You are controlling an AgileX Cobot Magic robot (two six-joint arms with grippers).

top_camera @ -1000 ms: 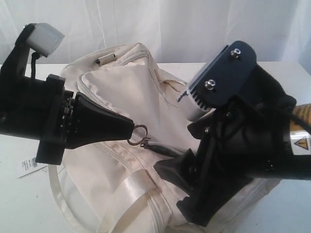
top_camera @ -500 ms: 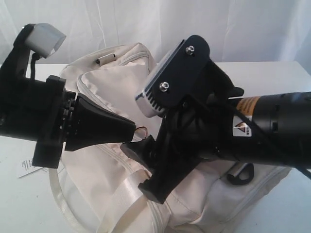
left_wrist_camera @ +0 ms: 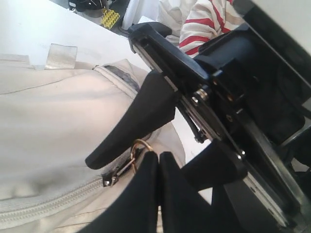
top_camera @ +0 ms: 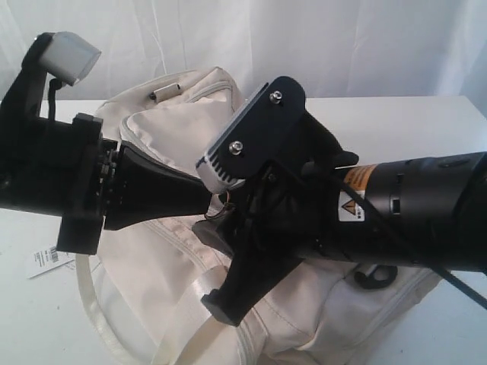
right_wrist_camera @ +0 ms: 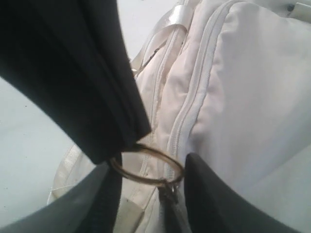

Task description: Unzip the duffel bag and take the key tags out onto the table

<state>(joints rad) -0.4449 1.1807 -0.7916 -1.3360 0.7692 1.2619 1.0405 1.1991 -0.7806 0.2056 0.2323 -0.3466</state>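
**Desk:** What did the left gripper (left_wrist_camera: 158, 156) have?

**Photographer:** It was clenched on the metal pull ring (left_wrist_camera: 142, 142) of the duffel bag (top_camera: 175, 144).

**Desk:** And the right gripper (right_wrist_camera: 148, 170)?

**Photographer:** Its jaws stood parted, one finger on either side of the same ring and gripping nothing. The cream bag lay on the white table (top_camera: 411, 122).

Behind the left arm (top_camera: 53, 167) and right arm (top_camera: 411, 205) you lose the middle of the duffel bag (top_camera: 171, 141) and most of the zip ring (top_camera: 220, 203); the bag's base is cut off at 6 o'clock; the paper tag (top_camera: 47, 261) at 9 o'clock is unreadable.
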